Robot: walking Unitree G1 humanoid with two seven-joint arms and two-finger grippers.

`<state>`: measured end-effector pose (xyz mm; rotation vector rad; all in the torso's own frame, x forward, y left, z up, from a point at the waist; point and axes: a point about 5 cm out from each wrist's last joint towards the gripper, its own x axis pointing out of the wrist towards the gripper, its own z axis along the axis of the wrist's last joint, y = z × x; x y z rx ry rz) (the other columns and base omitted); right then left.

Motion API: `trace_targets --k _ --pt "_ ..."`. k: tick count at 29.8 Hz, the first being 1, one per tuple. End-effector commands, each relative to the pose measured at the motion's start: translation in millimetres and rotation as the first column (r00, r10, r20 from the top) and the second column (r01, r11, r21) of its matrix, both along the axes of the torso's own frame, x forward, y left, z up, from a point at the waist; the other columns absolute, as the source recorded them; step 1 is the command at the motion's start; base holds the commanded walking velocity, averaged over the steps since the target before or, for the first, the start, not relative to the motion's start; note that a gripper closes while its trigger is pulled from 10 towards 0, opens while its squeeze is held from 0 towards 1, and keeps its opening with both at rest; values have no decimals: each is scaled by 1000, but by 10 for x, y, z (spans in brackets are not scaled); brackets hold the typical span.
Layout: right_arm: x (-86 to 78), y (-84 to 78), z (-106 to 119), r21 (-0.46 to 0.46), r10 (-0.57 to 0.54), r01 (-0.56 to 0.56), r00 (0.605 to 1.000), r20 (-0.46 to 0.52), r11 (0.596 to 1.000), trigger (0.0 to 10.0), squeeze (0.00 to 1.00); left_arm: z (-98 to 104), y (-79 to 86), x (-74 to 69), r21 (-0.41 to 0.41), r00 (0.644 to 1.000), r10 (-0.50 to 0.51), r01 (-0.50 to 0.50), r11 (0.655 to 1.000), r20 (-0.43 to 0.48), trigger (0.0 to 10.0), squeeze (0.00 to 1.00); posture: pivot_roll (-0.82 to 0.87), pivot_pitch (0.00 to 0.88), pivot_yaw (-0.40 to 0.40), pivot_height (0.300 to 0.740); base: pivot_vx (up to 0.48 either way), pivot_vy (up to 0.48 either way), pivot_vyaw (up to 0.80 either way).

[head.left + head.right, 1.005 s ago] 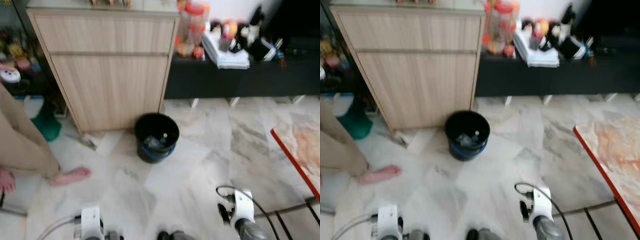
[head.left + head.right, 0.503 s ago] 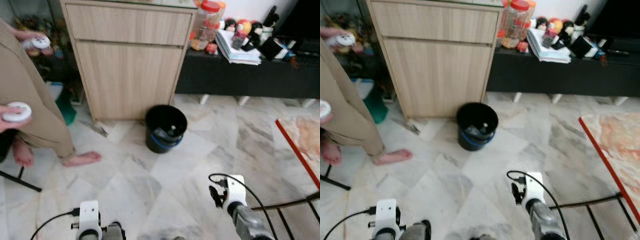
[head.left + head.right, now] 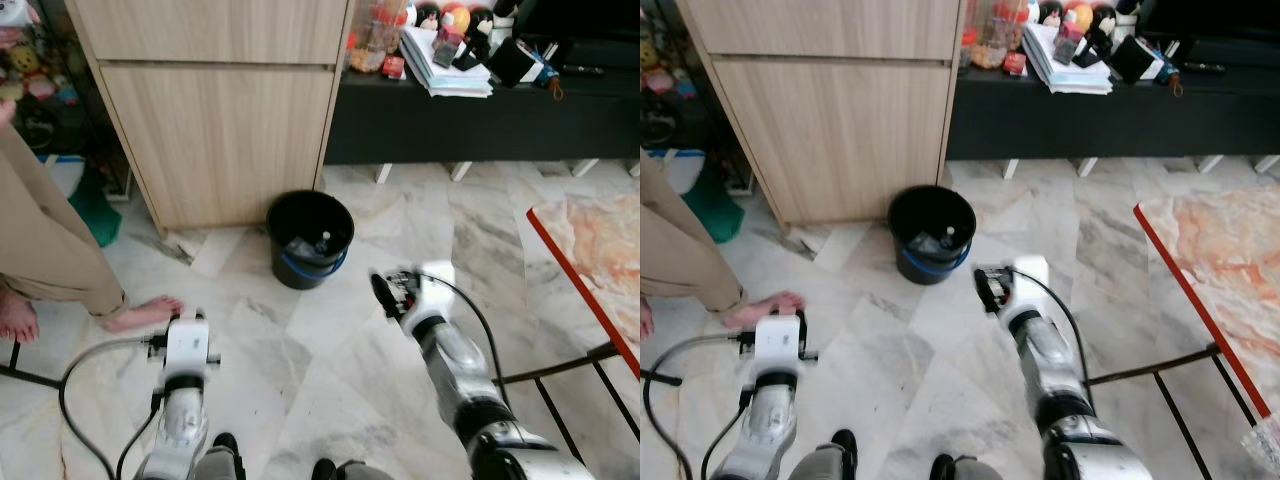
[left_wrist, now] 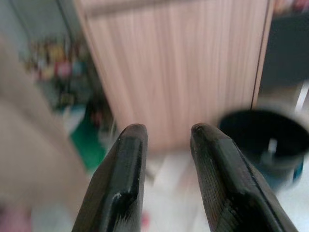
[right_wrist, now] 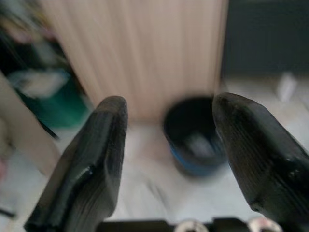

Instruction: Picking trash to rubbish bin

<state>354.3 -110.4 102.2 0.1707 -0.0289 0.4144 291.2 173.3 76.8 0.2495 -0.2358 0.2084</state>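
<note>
Black bin (image 3: 310,238) is being faced just ahead of the right gripper (image 5: 169,169), the nearer one, fingers spread wide and seemingly empty; the left gripper (image 4: 166,179) is being held slightly parted, empty.

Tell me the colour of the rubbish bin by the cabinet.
Black, with a blue band low on its wall; the rubbish bin shows best in the left eye view.

I am looking into a lived-in home. A marble-tiled floor (image 3: 300,350) is filling the lower frame; a wooden cabinet (image 3: 215,110) is standing at upper left, a low black console (image 3: 480,120) crowded with papers and toys at upper right, and a barefoot person (image 3: 40,250) is standing at the left edge.
</note>
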Motion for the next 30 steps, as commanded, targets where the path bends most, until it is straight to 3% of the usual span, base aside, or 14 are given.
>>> trace_targets --k 1,3,8,14,30 --pt "4 -33 57 22 -14 13 999 35 1000 10000 0 34 -45 2 10 1000 -10 10 1000 6 10000 0 88 197 -190 740 0 0 0" --pt "37 35 171 44 -7 4 997 78 999 10000 0 147 -82 50 14 999 -22 22 1000 45 10000 0 88 192 -188 740 0 0 0" --pt "66 100 246 65 -2 -3 996 90 998 10000 0 199 -126 68 19 998 -44 44 999 48 10000 0 89 175 -180 740 0 0 0" --pt "49 138 234 71 -3 -3 997 81 997 10000 0 118 -110 46 4 999 -41 41 999 -7 10000 0 83 155 -170 740 0 0 -800" --pt "50 254 298 78 17 -25 995 101 997 10000 0 214 -123 85 -8 999 -39 39 999 9 10000 0 95 126 -166 740 0 0 -800"
